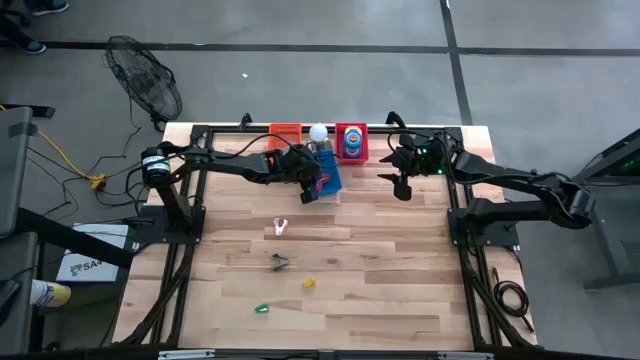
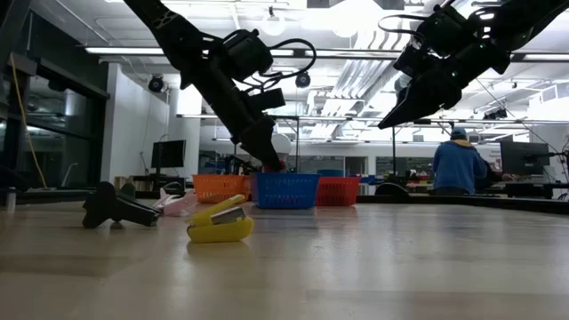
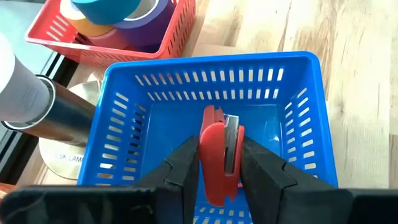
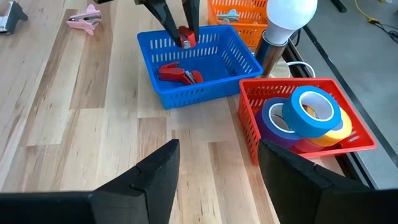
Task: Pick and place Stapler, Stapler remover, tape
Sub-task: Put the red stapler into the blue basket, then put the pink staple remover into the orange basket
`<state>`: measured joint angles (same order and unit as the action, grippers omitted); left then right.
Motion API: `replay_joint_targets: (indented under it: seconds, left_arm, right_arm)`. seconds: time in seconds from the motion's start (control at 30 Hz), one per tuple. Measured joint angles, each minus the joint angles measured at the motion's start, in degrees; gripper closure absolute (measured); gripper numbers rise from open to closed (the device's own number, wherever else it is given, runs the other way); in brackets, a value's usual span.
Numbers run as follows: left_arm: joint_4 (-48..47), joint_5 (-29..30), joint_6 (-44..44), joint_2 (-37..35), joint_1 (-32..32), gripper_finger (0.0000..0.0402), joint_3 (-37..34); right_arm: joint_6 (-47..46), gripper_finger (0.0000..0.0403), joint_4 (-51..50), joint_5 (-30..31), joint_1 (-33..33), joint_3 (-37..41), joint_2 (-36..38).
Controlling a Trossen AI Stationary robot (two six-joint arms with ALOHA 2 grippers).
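My left gripper (image 1: 312, 192) reaches over the blue basket (image 3: 305, 124) at the table's far middle, shut on a small red stapler inside the basket's walls. Another red stapler lies on the basket floor. Rolls of tape (image 4: 308, 112), blue, purple and yellow, are stacked in the red basket (image 4: 249, 112) to the right of the blue one. My right gripper (image 1: 400, 188) hangs open above the table to the right of the baskets, with nothing between its fingers (image 4: 158, 171). My left gripper pinches the red stapler's two flat sides (image 3: 208, 140) between its two fingers. The fingers slant down into the blue basket from the table's left. The stapler stands on edge between them, its metal part (image 3: 231, 146) against one finger; whether it touches the basket floor I cannot tell.
An orange basket (image 1: 285, 133) and a lamp with a white bulb (image 1: 318, 132) stand at the far edge by the baskets. Loose on the table nearer the front lie pink (image 1: 280, 228), dark (image 1: 280, 262), yellow (image 1: 309, 283) and green (image 1: 262, 309) small pieces.
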<state>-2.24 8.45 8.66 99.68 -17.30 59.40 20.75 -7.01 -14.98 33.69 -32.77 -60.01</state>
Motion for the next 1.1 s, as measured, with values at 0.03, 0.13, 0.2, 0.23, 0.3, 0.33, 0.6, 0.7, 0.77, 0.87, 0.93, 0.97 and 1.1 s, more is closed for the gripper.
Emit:
replay_joint_targets:
  seconds: [0.03, 0.13, 0.2, 0.23, 0.3, 0.33, 0.6, 0.7, 0.77, 0.87, 0.93, 0.97, 1.1]
  left_arm:
    - [0.0, 0.0, -0.1, 0.0, 0.0, 0.0298, 0.0]
    - [0.5, 0.0, -0.1, 0.0, 0.0, 0.0279, 0.0]
    - [1.0, 0.0, -0.1, 0.0, 0.0, 0.0267, 0.0]
    - [1.2, 0.0, -0.1, 0.0, 0.0, 0.0260, 0.0]
    - [1.5, -0.3, -0.1, 0.0, 0.0, 0.0249, 0.0]
    - [1.8, -0.4, -0.2, 0.0, 0.0, 0.0243, 0.0]
    - [2.2, 0.1, -0.1, 0.0, 0.0, 0.0211, 0.0]
    - [2.1, 0.1, -0.1, 0.0, 0.0, 0.0208, 0.0]
    - [2.0, 0.1, -0.1, -0.2, 0.0, 0.0208, 0.0]
    - [1.9, 0.3, 0.0, -0.7, 0.1, 0.0208, 0.1]
    - [0.7, 0.3, 0.0, -1.2, 0.0, 0.0208, 0.1]
    - [-0.1, 0.5, 0.0, -1.6, 0.0, 0.0208, 0.0]
    - [-2.7, 2.2, -0.1, -3.2, 0.0, 0.0208, 0.0]
  right_arm:
    - [0.0, 0.0195, 0.0, 0.0, 0.0, 0.0, 0.0]
    - [0.0, 0.0195, 0.0, 0.0, 0.0, 0.0, 0.0]
    - [-0.2, 0.0195, 0.0, 0.0, 0.0, 0.0, 0.0]
    - [-0.2, 0.0195, 0.0, 0.0, 0.0, 0.0, 0.0]
    - [-0.2, 0.0195, -0.1, -0.2, 0.0, 0.0, 0.0]
    - [-0.2, 0.0195, 0.0, -0.2, 0.0, 0.0, 0.0]
    - [-0.2, 0.0195, -0.1, -0.2, 0.0, 0.0, 0.0]
    - [-0.2, 0.0195, -0.1, -0.2, 0.0, 0.0, 0.0]
    - [-0.2, 0.0195, -0.2, -0.2, 0.0, 0.0, 0.0]
    - [-0.2, 0.0195, -0.6, -0.2, 0.0, 0.0, 0.0]
    - [-0.2, 0.0195, -0.7, -0.2, 0.0, 0.0, 0.0]
    - [-0.2, 0.0195, -0.7, -0.2, 0.0, 0.0, 0.0]
    - [-0.2, 0.0195, -0.8, -0.2, 0.0, 0.0, 0.0]
